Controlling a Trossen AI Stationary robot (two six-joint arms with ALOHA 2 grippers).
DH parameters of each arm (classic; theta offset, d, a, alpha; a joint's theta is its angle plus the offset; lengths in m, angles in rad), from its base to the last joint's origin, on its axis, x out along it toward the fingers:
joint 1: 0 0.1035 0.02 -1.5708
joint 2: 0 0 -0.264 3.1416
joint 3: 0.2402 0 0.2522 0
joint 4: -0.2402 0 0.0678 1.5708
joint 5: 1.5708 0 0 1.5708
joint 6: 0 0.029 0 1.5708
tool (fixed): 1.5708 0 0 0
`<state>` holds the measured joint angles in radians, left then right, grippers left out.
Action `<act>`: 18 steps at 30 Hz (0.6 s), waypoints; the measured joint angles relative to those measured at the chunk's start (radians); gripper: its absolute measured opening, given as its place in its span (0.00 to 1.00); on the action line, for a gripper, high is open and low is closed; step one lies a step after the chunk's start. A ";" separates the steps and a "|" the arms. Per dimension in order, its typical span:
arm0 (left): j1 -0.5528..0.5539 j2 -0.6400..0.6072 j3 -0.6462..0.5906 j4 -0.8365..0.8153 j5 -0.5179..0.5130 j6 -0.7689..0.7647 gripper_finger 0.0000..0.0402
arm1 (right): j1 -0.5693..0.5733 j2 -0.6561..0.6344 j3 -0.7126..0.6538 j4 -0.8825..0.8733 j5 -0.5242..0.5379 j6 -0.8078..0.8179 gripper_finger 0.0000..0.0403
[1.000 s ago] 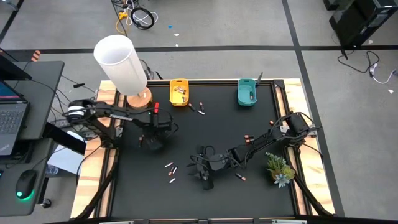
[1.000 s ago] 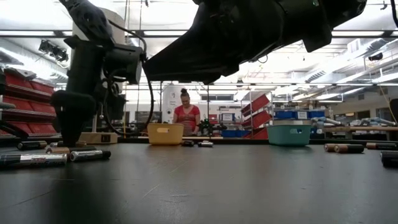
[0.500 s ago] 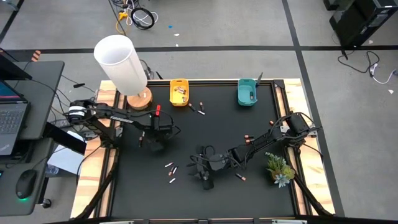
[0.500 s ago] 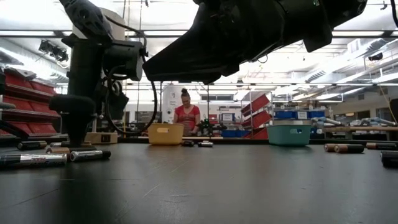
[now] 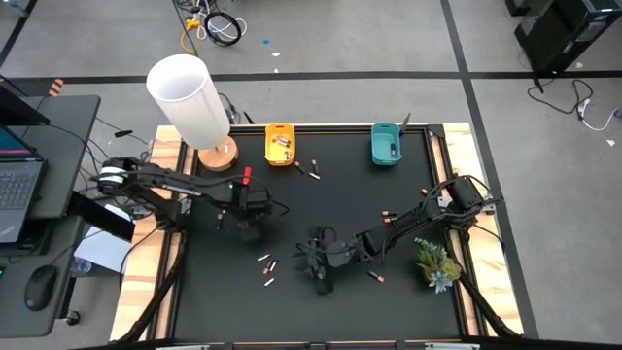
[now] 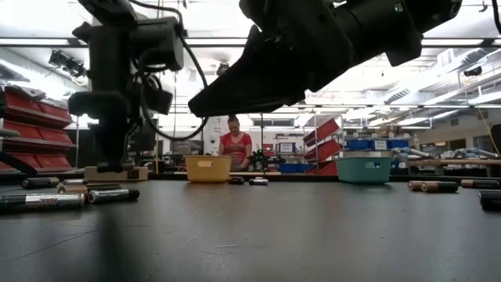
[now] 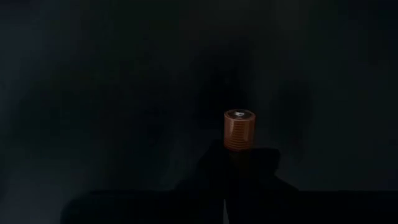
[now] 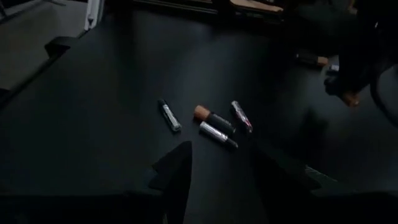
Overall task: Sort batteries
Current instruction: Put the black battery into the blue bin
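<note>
Matt black counter [image 5: 330, 209], pale wood edging. Glossy plastic yellow bin [image 5: 280, 144] and teal bin [image 5: 386, 145]. Ridged copper-toned battery [image 7: 239, 129], metal cap.

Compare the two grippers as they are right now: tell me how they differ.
The left gripper is shut on a copper-ended battery, while the right gripper is open and holds nothing. The left gripper sits over the table's left side, lifted off the mat in the low view; the right gripper hangs near the middle front, just to the right of a cluster of batteries. Both are dark two-finger grippers over the black mat.
</note>
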<state>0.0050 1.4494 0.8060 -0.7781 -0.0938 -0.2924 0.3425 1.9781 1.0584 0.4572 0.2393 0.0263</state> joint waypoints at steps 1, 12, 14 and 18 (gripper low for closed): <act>-0.001 -0.012 0.002 -0.001 -0.002 0.000 0.00 | -0.003 0.000 0.000 -0.007 0.003 0.005 0.43; -0.113 -0.109 0.009 0.240 -0.031 -0.011 0.00 | -0.026 -0.001 -0.045 0.066 0.175 0.011 0.47; -0.148 -0.110 0.009 0.288 -0.058 -0.011 0.00 | -0.027 -0.001 -0.089 0.185 0.179 -0.002 0.48; -0.210 -0.110 0.009 0.372 -0.128 -0.009 0.00 | -0.034 -0.001 -0.180 0.445 0.180 -0.027 0.49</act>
<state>-0.2054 1.3396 0.8146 -0.4066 -0.2219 -0.3009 0.3085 1.9774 0.8784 0.9018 0.4189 -0.0004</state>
